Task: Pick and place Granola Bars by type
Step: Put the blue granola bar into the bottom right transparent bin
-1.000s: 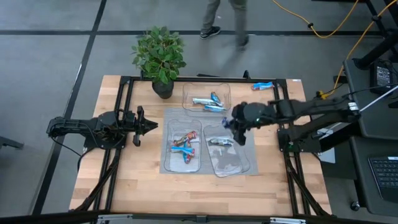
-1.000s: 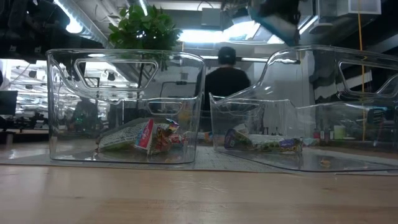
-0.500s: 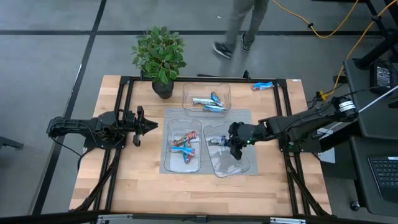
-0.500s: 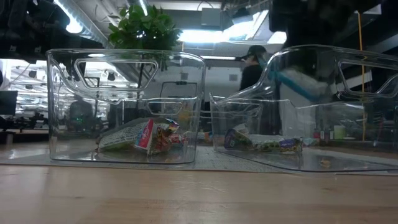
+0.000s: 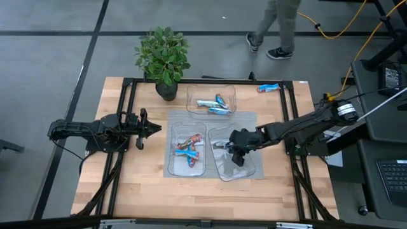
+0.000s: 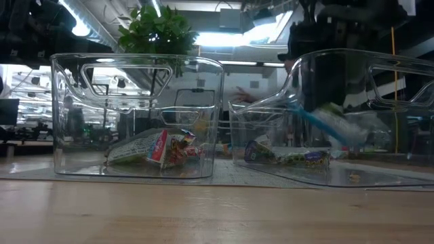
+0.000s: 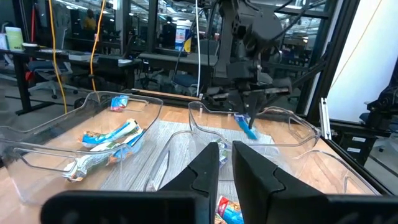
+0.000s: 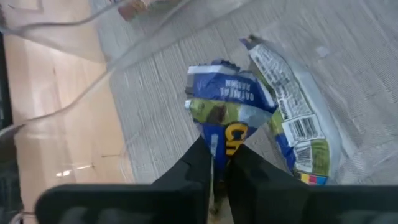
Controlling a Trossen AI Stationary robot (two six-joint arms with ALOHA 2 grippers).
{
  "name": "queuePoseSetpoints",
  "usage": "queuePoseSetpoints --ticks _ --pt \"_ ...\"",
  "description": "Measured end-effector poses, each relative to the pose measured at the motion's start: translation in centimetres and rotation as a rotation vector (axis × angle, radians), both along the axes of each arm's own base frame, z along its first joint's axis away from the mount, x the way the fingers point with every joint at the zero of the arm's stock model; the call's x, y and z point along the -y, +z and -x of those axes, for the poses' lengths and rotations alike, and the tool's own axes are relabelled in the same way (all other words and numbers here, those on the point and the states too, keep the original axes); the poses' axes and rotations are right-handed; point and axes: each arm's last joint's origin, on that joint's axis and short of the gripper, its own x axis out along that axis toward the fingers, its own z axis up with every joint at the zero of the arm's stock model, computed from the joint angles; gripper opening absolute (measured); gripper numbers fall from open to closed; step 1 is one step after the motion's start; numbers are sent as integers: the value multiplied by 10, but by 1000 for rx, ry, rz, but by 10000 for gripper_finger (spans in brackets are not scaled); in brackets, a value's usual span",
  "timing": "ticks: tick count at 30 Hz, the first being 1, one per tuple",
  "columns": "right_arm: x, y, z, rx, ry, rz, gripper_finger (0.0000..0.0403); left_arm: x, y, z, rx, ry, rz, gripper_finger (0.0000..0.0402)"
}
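My right gripper (image 5: 236, 154) hangs inside the near right clear tray (image 5: 249, 170), shut on a blue and pale green granola bar (image 8: 227, 102), which also shows through the tray wall in the low view (image 6: 327, 123). A like bar (image 8: 292, 124) lies flat on that tray's floor beside it. The near left tray (image 5: 172, 166) holds blue and red bars (image 5: 189, 149). The far tray (image 5: 191, 95) holds blue-silver bars (image 5: 212, 105). One blue bar (image 5: 268, 88) lies on the table's far right corner. My left gripper (image 5: 154, 128) waits, shut, left of the trays. My right gripper pinches the bar by one crimped wrapper end (image 8: 215, 142) between its two fingers (image 8: 200, 163), coming from above and pointing down. The bar hangs tilted below the fingers (image 6: 327, 123), inside the tray and just above its floor.
A potted plant (image 5: 163, 58) stands at the far left of the table. The near trays sit on a grey mat (image 5: 257, 117). Bare wood stretches along the near edge (image 5: 203, 197). A person walks on the floor beyond the far edge (image 5: 280, 25).
My right gripper, still shut on the bar, has moved toward the near edge and down, from above the gap between the trays into the near right tray. The bar has come down with it to just above the tray floor. The person behind the table has walked to the right.
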Motion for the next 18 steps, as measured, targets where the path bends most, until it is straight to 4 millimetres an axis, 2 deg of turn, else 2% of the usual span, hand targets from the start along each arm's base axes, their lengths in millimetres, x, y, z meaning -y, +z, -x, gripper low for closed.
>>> queuePoseSetpoints --ticks 11,18 --pt "-1 -4 -2 -4 27 12 40 0 0 0 0 0 0 42" --pt "0 -4 -3 0 33 18 77 0 0 0 0 0 0 38"
